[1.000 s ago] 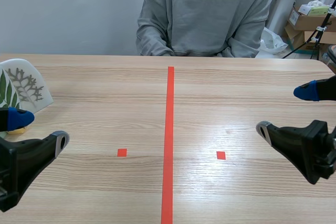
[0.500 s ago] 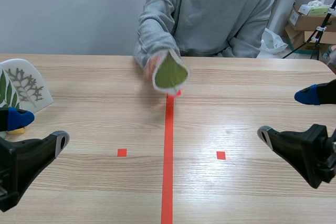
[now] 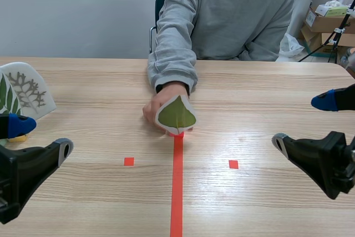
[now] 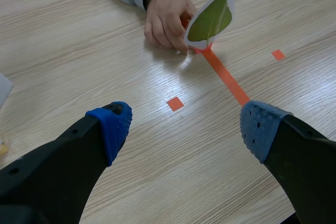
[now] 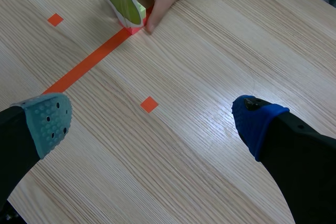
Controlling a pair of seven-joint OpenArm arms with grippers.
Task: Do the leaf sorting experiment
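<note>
- Left gripper (image 3: 43, 137) hung well above the near left of the table (image 3: 249, 87). My fingers stood wide apart with nothing between them.
- Right gripper (image 3: 302, 119) hung well above the table at the near right. Its fingers were spread wide too, with only bare wood between the pads.
- Leaf card (image 3: 176, 116) was at the middle of the table: a white-edged card with a green leaf printed on it. It stood nearly upright, its face towards me and its lower tip down on the red tape line (image 3: 177, 187).
- A person's hand (image 3: 158, 104) held the card from behind, fingers at its edge and base. The grey sleeve (image 3: 172, 65) reached in from the far side.
- The card was well apart from both my grippers, ahead of each and between them.
- At the far left, a white card with a grey branching leaf (image 3: 28, 90) stood tilted, with a green-leafed card (image 3: 5, 99) just beside it at the edge of view.
- Cardboard boxes (image 3: 327, 23) stood beyond the table at the far right.
</note>
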